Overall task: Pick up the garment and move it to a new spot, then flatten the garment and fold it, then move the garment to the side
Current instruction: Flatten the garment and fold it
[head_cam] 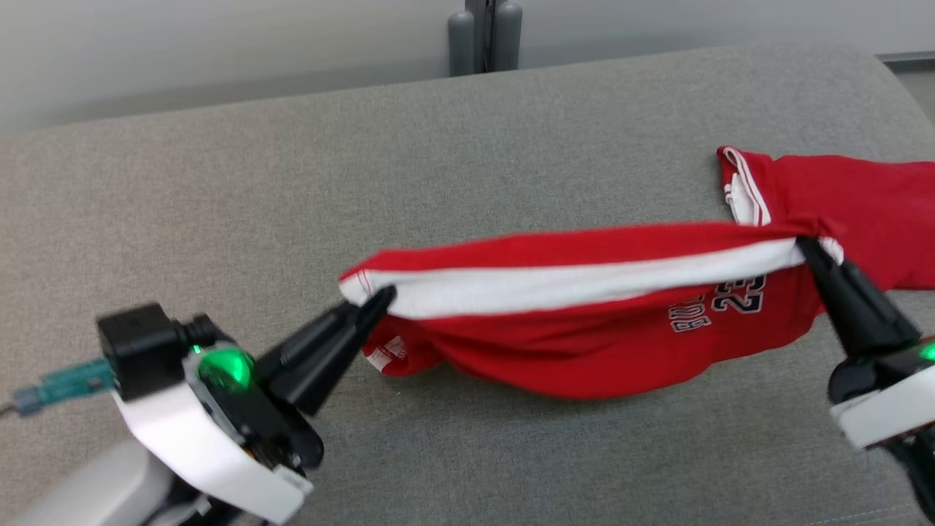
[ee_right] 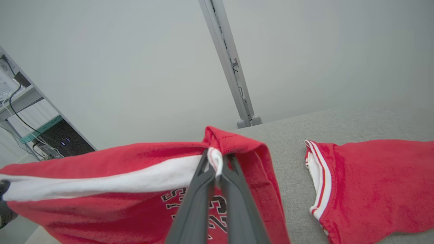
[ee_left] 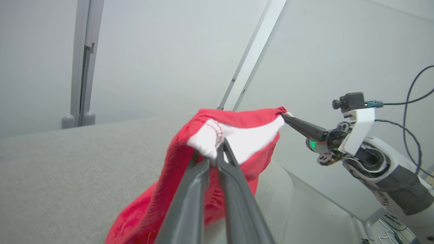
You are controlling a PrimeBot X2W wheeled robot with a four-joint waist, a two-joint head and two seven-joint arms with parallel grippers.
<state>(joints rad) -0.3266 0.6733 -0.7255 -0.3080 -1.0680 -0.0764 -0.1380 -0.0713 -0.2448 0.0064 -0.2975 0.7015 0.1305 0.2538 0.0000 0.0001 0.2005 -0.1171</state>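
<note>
A red garment (head_cam: 584,321) with a white band and the number 23 hangs stretched between my two grippers above the grey surface (head_cam: 365,183). My left gripper (head_cam: 376,301) is shut on its left corner, where white cloth (ee_left: 206,144) bunches at the fingertips. My right gripper (head_cam: 807,245) is shut on the right corner, pinching the fold (ee_right: 215,159). The garment's lower part (ee_left: 142,217) sags onto the surface. In the left wrist view the right gripper (ee_left: 286,117) holds the far end of the band.
A second red garment (head_cam: 840,197) with white and red trim (ee_right: 318,176) lies flat at the right of the grey surface. A grey post (head_cam: 484,36) stands behind the far edge. Shelving with cables (ee_right: 37,135) is off to the left.
</note>
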